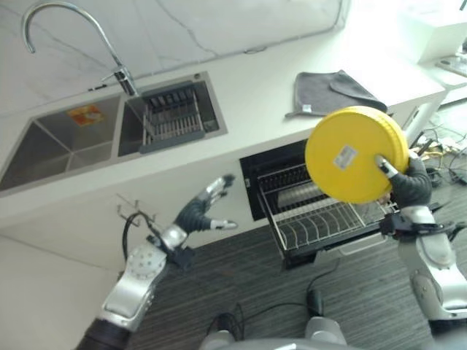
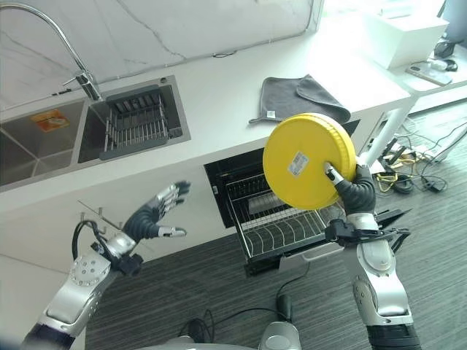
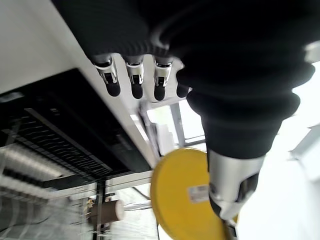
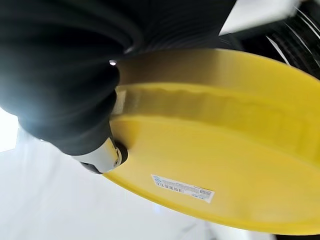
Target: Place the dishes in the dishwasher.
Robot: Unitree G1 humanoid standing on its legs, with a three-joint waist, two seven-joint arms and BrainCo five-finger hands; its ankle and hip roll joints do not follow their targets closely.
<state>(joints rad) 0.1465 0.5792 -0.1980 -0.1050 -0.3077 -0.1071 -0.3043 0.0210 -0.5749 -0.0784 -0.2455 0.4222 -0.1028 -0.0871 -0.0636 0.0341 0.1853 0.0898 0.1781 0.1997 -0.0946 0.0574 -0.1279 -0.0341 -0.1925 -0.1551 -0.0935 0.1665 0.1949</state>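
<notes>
One round yellow plate [image 2: 306, 162] is held up in the air by the right hand [image 2: 355, 191]. The thumb is pressed on the plate's bottom and the other fingers are hidden behind it, so the plate is pinched at its edge. The plate is smooth and looks like plastic, with a raised rim. It is tipped up on its side, with the bottom turned to the camera. One small white label [image 1: 345, 156] with a bar code is stuck on the bottom; the writing is too small to be read.

Below the plate, the dishwasher [image 1: 292, 191] is seen open under the table [image 2: 219, 95]. One wire rack [image 2: 281, 226] is pulled out of it. The rack is made of thin white wires in rows. Something silver and ribbed lies at the back of the rack, but it cannot be told what it is.

The left hand [image 2: 155, 211] is held out in the air in front of the white cupboard wall, away from the plate. Its fingers are spread wide and nothing is held.

On the white table, one grey folded cloth [image 1: 332, 91] is laid. A steel sink [image 1: 102, 131] with two bowls is set into the table. One dark drain tray [image 1: 172, 118] sits in one bowl. An orange sticker [image 1: 85, 114] is stuck in the other. One curved silver tap [image 1: 73, 40] stands behind the sink.
</notes>
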